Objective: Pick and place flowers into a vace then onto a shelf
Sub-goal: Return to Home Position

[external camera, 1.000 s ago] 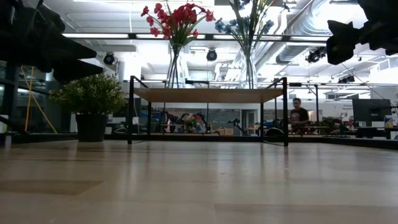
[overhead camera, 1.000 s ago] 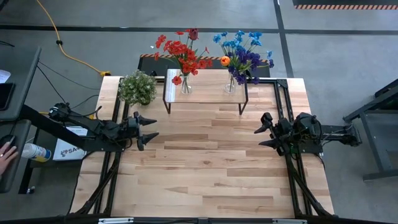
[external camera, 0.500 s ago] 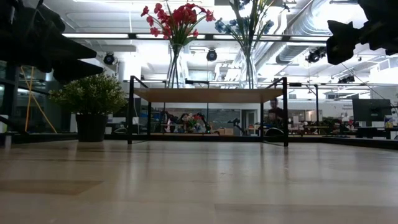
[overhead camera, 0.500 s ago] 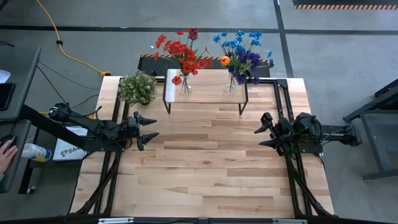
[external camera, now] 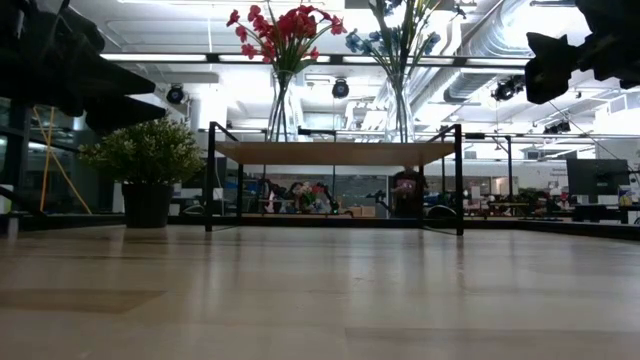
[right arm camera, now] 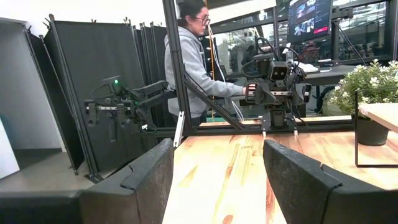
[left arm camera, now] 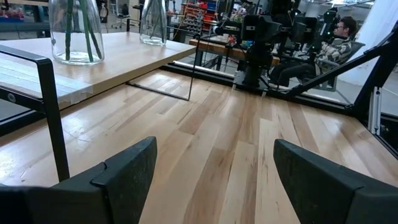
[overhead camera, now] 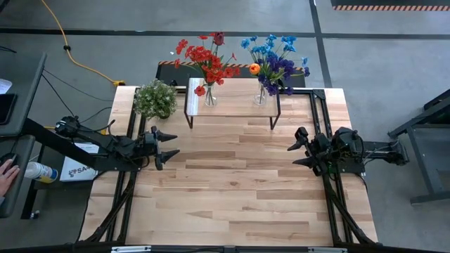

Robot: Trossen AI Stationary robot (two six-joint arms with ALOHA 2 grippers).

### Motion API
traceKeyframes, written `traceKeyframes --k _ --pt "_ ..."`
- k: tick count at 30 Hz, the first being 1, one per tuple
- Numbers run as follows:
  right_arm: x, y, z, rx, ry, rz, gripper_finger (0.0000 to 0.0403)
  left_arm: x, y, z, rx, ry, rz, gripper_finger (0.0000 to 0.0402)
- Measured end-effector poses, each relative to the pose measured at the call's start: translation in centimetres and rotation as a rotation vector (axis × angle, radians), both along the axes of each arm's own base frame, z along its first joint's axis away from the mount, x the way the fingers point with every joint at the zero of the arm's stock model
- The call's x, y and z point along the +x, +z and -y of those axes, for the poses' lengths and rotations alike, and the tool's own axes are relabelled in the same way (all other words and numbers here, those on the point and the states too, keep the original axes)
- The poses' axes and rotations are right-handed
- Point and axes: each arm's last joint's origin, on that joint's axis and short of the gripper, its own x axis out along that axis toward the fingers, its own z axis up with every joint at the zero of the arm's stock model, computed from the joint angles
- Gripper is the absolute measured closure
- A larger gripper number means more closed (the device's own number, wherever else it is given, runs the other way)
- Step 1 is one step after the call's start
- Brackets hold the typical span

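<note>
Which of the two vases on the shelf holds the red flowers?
The vase nearer the potted plant; the other vase holds blue and purple flowers.

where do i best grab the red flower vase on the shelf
Probably the glass midsection of the red flower vase, level from the front of the table: it stands upright on the shelf, and the red blooms spreading above block the top.

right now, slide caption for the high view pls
Both vases of flowers on the shelf; left end effector and right end effector open above the table
</note>
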Motion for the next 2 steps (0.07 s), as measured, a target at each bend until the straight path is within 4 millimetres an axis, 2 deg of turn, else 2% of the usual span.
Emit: traceKeyframes --k 2 --pt "0.0 0.0 0.0 0.0 0.0 0.0 0.0167 0.0 0.0 0.0 0.0 0.0 0.0 0.0046"
